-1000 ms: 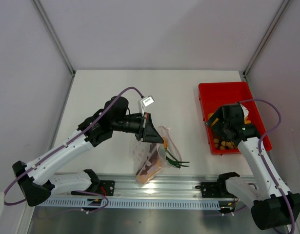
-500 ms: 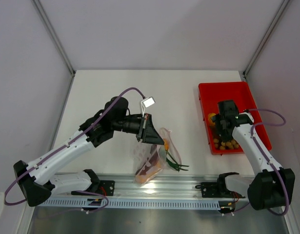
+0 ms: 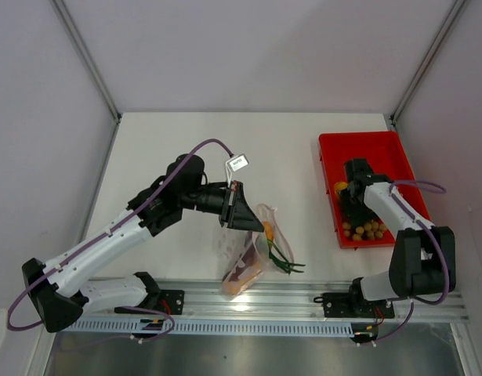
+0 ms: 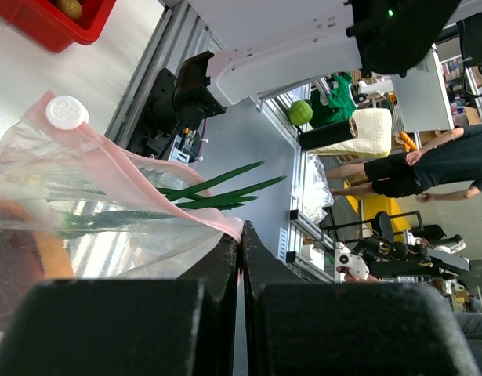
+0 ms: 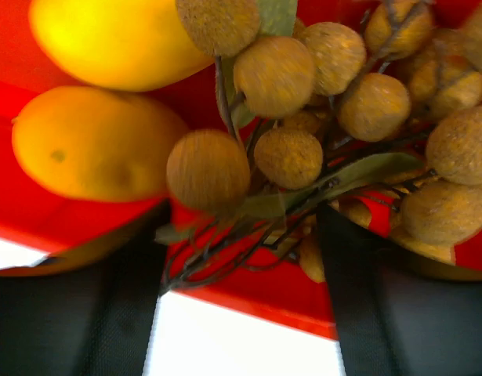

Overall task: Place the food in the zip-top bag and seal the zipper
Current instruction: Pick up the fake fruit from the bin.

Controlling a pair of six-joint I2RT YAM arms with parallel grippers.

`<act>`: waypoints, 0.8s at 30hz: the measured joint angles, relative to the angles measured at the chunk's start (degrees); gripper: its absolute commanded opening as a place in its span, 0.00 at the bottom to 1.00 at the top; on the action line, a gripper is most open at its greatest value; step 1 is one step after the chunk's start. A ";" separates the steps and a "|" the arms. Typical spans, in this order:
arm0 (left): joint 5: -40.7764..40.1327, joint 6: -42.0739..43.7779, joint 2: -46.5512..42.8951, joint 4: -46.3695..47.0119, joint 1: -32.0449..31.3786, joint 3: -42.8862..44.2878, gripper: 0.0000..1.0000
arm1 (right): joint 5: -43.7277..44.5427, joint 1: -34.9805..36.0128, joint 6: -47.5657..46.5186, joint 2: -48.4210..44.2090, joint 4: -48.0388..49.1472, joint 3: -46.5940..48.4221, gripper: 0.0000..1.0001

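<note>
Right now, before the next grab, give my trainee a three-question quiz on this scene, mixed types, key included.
1. True or false: the left gripper is shut on the bag's edge.
2. The right gripper, open, hangs over: A) longans B) a chili C) bare table.
3. What holds the lemons?
Key: 1 true; 2 A; 3 the tray.

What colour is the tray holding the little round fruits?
Red. The rectangular tray shows best in top view.
</note>
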 measured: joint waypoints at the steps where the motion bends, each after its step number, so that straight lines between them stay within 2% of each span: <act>1: 0.22 0.00 0.00 0.09 0.04 -0.09 0.01 | -0.24 -0.09 0.07 1.27 0.20 0.17 0.64; 2: 0.39 -0.04 -0.02 0.31 0.04 -0.22 0.01 | -0.52 -0.13 0.33 2.47 0.68 0.28 0.61; 3: 0.57 -0.13 -0.02 0.48 0.07 -0.35 0.01 | -0.76 -0.22 0.59 3.48 1.31 0.35 0.49; 5: 0.72 -0.39 -0.02 0.81 0.09 -0.76 0.01 | -1.31 -0.44 0.63 5.35 2.45 0.52 0.34; 6: 0.72 -0.42 -0.02 0.87 0.09 -0.90 0.01 | -1.62 -0.55 0.70 6.01 2.97 0.52 0.23; 11: 0.72 -0.42 -0.24 0.87 0.31 -1.29 0.01 | -2.93 -0.87 -0.48 6.64 4.42 0.57 0.02; 16: 0.70 -0.42 -0.33 0.90 0.48 -1.62 0.01 | -3.80 -0.87 -3.58 2.32 4.55 0.59 0.00; 24: 0.68 -0.35 -0.31 0.70 1.40 -1.68 0.01 | -6.58 -0.66 -18.38 -16.63 5.53 0.92 0.00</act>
